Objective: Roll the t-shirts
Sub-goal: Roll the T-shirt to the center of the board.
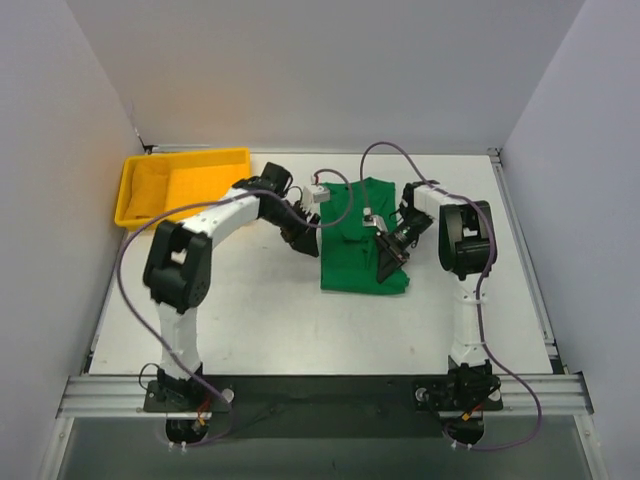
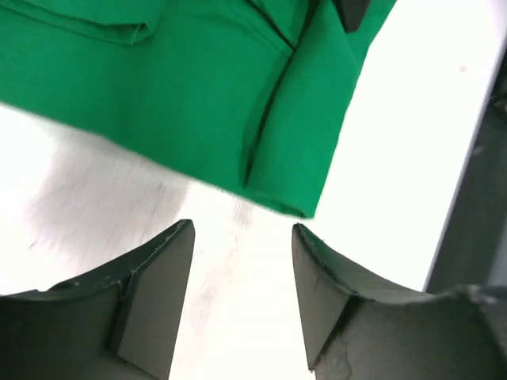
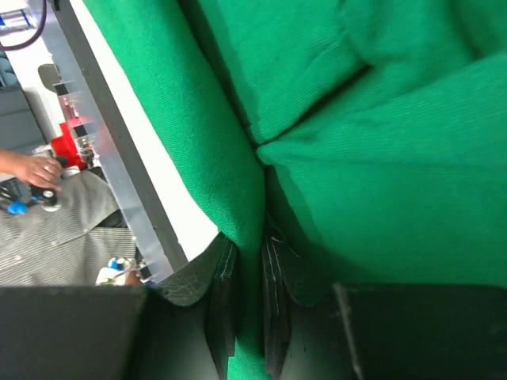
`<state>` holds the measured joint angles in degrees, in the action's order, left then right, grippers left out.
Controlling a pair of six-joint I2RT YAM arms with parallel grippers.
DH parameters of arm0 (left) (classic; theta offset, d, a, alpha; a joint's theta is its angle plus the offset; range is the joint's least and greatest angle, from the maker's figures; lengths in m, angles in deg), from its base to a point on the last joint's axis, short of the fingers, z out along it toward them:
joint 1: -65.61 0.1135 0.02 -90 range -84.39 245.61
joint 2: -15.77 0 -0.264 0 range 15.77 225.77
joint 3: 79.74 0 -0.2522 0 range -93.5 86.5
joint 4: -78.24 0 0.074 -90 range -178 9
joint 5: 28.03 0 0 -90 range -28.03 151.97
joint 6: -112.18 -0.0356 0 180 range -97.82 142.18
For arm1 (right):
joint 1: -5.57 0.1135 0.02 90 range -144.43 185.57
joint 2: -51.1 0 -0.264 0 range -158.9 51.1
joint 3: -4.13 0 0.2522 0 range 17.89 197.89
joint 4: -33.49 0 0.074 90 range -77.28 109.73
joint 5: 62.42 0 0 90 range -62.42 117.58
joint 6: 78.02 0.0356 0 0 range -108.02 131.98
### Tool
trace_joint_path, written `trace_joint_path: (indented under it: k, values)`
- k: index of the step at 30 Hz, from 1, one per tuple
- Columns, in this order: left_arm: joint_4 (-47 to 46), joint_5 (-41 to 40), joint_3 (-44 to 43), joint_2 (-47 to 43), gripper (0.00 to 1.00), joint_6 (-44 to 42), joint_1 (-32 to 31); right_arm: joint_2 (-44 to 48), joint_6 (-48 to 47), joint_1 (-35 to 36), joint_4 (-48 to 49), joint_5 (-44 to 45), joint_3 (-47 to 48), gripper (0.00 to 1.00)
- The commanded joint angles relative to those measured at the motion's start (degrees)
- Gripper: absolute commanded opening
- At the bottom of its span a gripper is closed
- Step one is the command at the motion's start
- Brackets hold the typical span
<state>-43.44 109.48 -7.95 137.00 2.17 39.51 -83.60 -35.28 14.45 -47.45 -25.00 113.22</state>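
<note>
The left arm's two dark fingers [image 2: 154,293] stood apart, with only the bare white counter [image 2: 396,158] between them. Just beyond their tips lay a corner of the plain green t-shirt of soft fabric [image 2: 198,95], folded over itself with creased, layered edges.

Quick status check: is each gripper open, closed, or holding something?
Left gripper: open, nothing between the jaws, just short of the green t-shirt edge.
Right gripper: closed, pinching a fold of the green t-shirt.
</note>
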Motion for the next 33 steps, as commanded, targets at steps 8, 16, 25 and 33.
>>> trace_joint_path:
  k: [8, 16, 25, 33]
  values:
    - [-57.77, -39.92, 47.75, -33.77, 0.71, -13.02, -22.30, -5.84, 5.86, -0.97, -8.15, 0.90, 6.45, 0.10]
    - [-85.58, -51.98, 57.89, -26.05, 0.80, -25.50, -32.33, -8.13, 6.66, -1.33, -10.51, -0.24, 8.11, 0.10]
    - [-94.39, -54.19, 59.39, -16.73, 0.72, -35.53, -35.59, -10.24, 5.08, -1.85, -13.86, -1.30, 10.40, 0.11]
    - [-80.95, -59.27, 52.10, -10.32, 0.37, -40.20, -35.85, -12.08, 3.24, -2.29, -16.93, -2.18, 12.68, 0.11]
